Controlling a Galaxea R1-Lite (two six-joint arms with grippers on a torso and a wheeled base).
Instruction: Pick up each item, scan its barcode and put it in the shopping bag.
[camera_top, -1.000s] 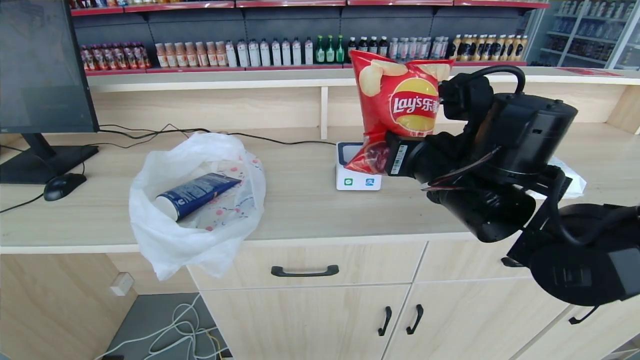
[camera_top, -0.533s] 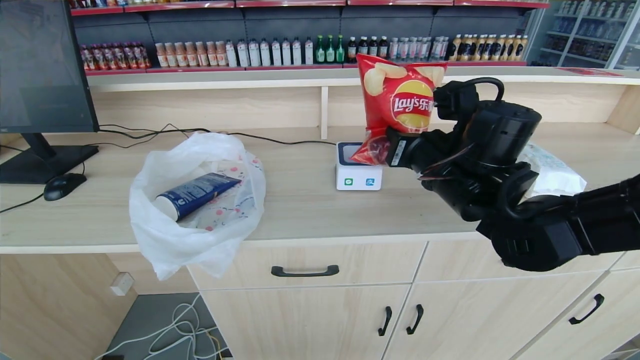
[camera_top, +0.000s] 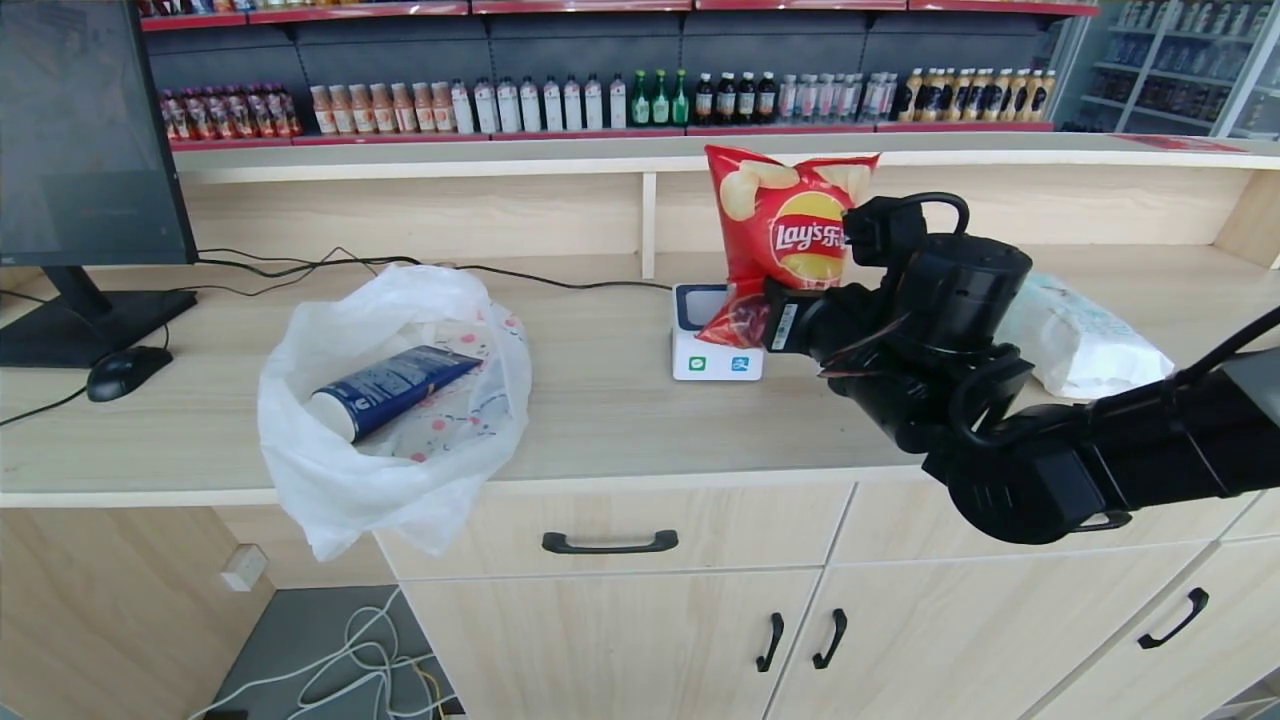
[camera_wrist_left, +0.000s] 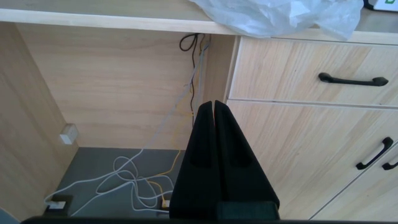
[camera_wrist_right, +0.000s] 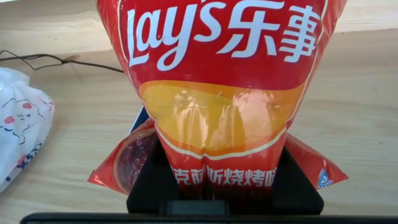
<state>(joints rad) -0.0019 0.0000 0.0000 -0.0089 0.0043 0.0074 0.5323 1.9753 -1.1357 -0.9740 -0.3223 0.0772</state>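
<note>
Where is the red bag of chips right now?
In the head view, the red chip bag is held upright by the right gripper, right of centre, its lower end just over the small white scanner on the wooden counter.

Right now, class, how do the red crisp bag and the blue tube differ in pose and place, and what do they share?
Pose: the crisp bag stands upright; the blue tube lies on its side. Place: the right gripper holds the crisp bag at its lower end at the scanner; the blue tube rests inside the shopping bag. Both are packaged goods at the counter.
</note>
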